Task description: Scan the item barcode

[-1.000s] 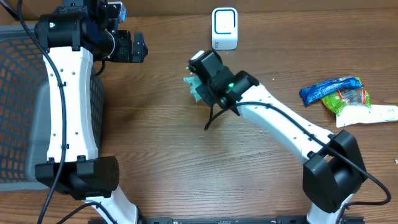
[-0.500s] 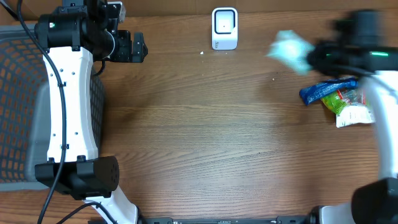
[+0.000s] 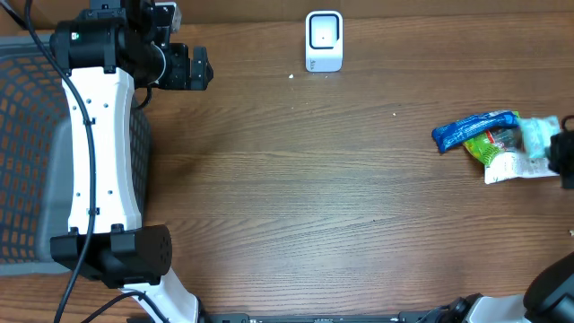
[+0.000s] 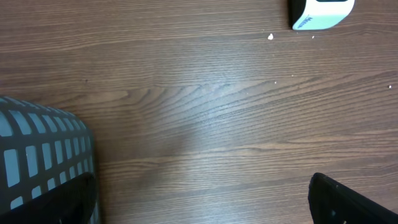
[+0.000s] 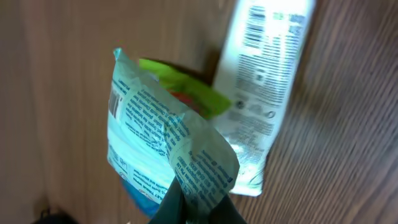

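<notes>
Overhead view: a brown wooden table [image 3: 296, 197] with two white robot arms. The left arm stands at the left beside one dark mesh basket [image 3: 27, 152], and the left gripper [image 3: 203, 68] hangs over the far left of the table with its jaws spread wide and nothing between them. One white scanner [image 3: 324, 40] sits at the far edge near the middle. At the right edge there are four packets close together: one blue packet [image 3: 473, 128], one green packet [image 3: 496, 145], one white packet [image 3: 529, 167] and one pale teal packet [image 3: 538, 135]. The right gripper [image 3: 563, 154] is only partly in view at that edge, touching the pale teal packet. Left wrist view: bare wood, the scanner at the top right, a basket corner at the lower left, and the left gripper's two fingers [image 4: 351, 202] far apart at the bottom corners. Right wrist view: the right gripper's jaws are pinched tight on the lower corner of the pale teal packet, which stands up over the green packet and the white packet; a barcode shows on the white one.
</notes>
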`<act>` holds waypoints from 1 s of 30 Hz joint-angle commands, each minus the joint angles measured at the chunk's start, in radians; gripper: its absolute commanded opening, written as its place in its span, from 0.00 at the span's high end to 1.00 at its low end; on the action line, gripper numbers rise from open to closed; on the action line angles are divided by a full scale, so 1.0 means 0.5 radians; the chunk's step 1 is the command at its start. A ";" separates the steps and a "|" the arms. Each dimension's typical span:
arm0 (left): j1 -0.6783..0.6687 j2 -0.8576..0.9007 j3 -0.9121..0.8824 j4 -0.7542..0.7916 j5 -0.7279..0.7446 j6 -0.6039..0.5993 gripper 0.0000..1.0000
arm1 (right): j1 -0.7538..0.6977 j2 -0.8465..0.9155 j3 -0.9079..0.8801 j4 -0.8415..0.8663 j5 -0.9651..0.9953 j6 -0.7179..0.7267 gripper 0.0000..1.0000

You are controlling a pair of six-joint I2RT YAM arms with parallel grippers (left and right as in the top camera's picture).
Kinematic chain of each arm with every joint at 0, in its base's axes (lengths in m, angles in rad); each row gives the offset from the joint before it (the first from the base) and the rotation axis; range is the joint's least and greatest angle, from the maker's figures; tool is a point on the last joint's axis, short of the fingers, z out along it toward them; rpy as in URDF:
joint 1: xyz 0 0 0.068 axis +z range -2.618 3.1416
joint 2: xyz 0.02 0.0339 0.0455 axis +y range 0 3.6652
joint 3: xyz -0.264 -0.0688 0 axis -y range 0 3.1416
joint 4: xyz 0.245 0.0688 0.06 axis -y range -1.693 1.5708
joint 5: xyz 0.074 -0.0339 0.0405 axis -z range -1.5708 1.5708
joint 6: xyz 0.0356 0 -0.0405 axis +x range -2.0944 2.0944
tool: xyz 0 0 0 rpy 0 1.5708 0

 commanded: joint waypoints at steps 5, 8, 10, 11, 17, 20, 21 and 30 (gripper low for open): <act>0.007 0.012 -0.006 0.007 0.023 -0.006 0.00 | 0.007 -0.018 -0.081 0.193 -0.302 -0.156 0.26; 0.007 0.012 -0.006 0.007 0.023 -0.006 0.00 | 0.006 -0.030 -0.080 0.207 -0.499 -0.194 0.16; 0.007 0.012 -0.006 0.007 0.023 -0.006 0.00 | 0.007 -0.054 -0.069 0.208 -0.664 -0.286 0.15; 0.007 0.012 -0.006 0.007 0.023 -0.006 0.01 | 0.013 -0.101 -0.043 0.165 -0.762 -0.349 0.14; 0.007 0.012 -0.006 0.007 0.023 -0.006 0.00 | 0.081 -0.479 0.030 -0.022 -0.754 -0.438 0.00; 0.007 0.012 -0.006 0.007 0.023 -0.006 0.00 | 0.085 -0.728 0.037 -0.027 -0.755 -0.437 0.00; 0.007 0.012 -0.006 0.007 0.023 -0.006 0.01 | 0.085 -0.805 0.040 -0.027 -0.755 -0.437 0.00; 0.007 0.012 -0.006 0.007 0.023 -0.006 0.00 | 0.259 -1.562 0.042 -0.294 -1.015 -0.958 0.00</act>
